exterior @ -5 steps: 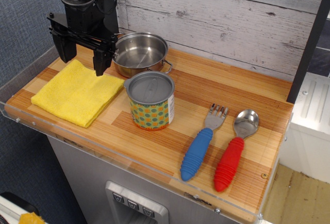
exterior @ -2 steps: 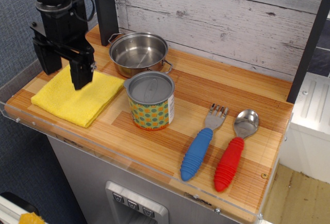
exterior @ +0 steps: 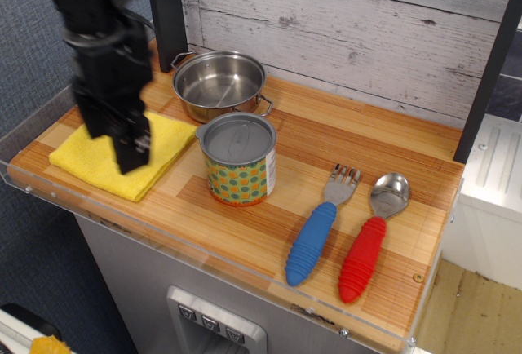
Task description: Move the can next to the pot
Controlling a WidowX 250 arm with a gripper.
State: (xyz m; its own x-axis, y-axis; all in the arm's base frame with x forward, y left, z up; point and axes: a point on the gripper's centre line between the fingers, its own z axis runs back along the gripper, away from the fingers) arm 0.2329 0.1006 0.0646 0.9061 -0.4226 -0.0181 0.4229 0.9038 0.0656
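Observation:
The can (exterior: 238,159) stands upright on the wooden counter, with a grey metal top and a dotted teal label. The shiny steel pot (exterior: 218,84) sits just behind it, nearly touching, empty inside. My gripper (exterior: 112,137) is black and blurred by motion. It hangs over the yellow cloth (exterior: 82,161) to the left of the can, well apart from it. Its two fingers stand apart and hold nothing.
A blue-handled fork (exterior: 320,229) and a red-handled spoon (exterior: 370,241) lie side by side at the right of the counter (exterior: 326,138). A clear plastic lip runs along the front and left edges. A dark post (exterior: 165,11) stands behind the pot.
My gripper has moved from beside the pot's left rim leftward and toward the front, over the yellow cloth. The can, pot and cutlery have not moved.

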